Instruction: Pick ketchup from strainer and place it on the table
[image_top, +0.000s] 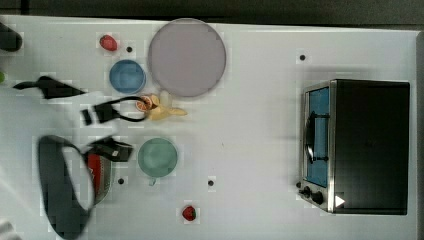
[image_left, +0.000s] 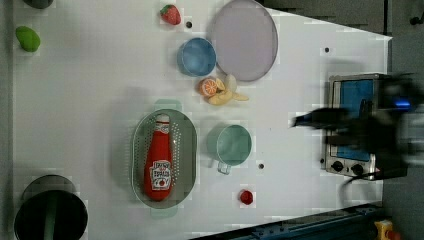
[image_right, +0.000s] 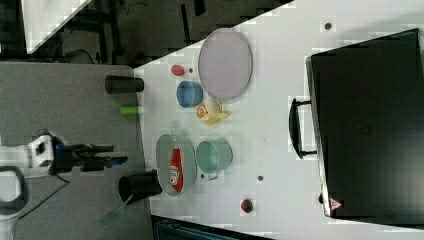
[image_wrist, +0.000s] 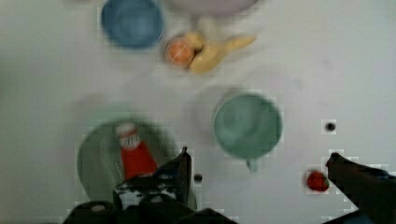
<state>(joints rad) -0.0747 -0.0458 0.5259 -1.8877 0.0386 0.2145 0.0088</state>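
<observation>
your pincer (image_wrist: 259, 161) hangs wide open with nothing in it, high over the table (image_left: 90, 80). nearest below it is the teal cup, nothing visible inside. just beside the cup is the strainer (image_left: 186, 150), and the ketchup (image_left: 159, 162) lies flat inside along its length, cap toward the banana; in the wrist view one finger (image_wrist: 180, 170) covers the bottle's lower end. farther on lie the banana and orange slice (image_left: 220, 91), then the blue bowl (image_left: 196, 56) and the plate (image_left: 244, 40).
</observation>
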